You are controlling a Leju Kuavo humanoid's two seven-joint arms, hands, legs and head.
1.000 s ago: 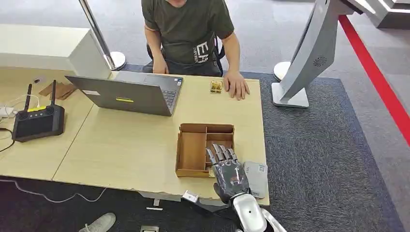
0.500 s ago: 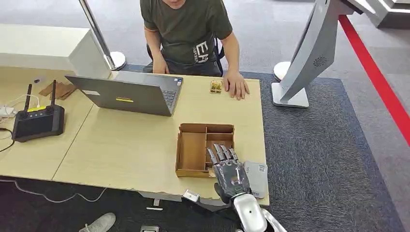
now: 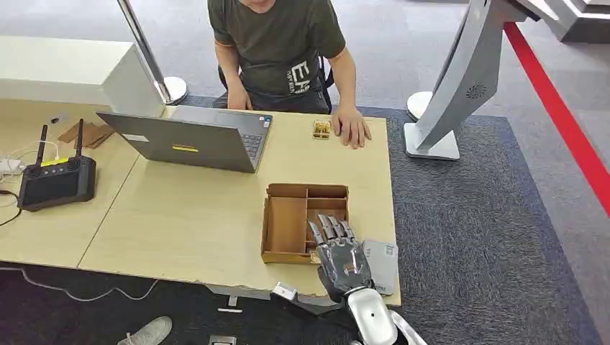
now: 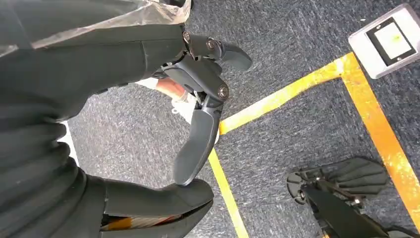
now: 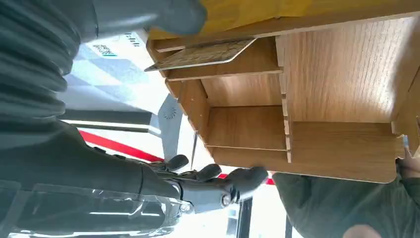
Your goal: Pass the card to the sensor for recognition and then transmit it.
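Observation:
A wooden divided tray (image 3: pixel 288 223) sits near the table's front right. My right hand (image 3: pixel 338 253) hovers flat over its near right compartments, fingers stretched out and holding nothing. In the right wrist view a thin patterned card (image 5: pixel 203 54) lies tilted in a small compartment of the tray (image 5: pixel 341 74), between my thumb (image 5: pixel 148 15) and my dark fingers (image 5: pixel 213 179), touching neither. A flat grey-white sensor unit (image 3: pixel 383 264) lies on the table just right of the hand. My left hand (image 4: pixel 198 99) hangs over the carpet, loosely curved and holding nothing.
A person sits across the table with one hand (image 3: pixel 352 129) beside a small gold object (image 3: pixel 321 129). A grey laptop (image 3: pixel 187 140) stands mid-table and a black controller (image 3: pixel 56 180) lies at the left. A grey stand (image 3: pixel 460 79) rises beyond the right table edge.

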